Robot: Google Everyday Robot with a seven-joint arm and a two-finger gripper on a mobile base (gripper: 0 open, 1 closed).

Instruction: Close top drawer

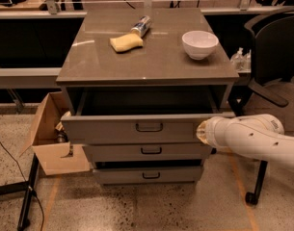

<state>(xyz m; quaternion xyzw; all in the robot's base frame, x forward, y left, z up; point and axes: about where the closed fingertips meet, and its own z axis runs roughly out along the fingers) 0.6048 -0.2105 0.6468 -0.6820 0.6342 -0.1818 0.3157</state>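
The top drawer (113, 129) of the grey cabinet stands partly pulled out. Its wide front panel carries a small dark pull handle (149, 127) at centre, and its inside is dark and looks empty. My gripper (201, 132), at the tip of the white arm coming in from the right, is against the right end of the drawer's front panel.
On the cabinet top (161, 64) lie a yellow sponge (126, 42), a metal can (141, 26) and a white bowl (199, 44). Two shorter drawers (146, 150) sit below. An open cardboard box (50, 138) stands at the left and a black chair (276, 47) at the right.
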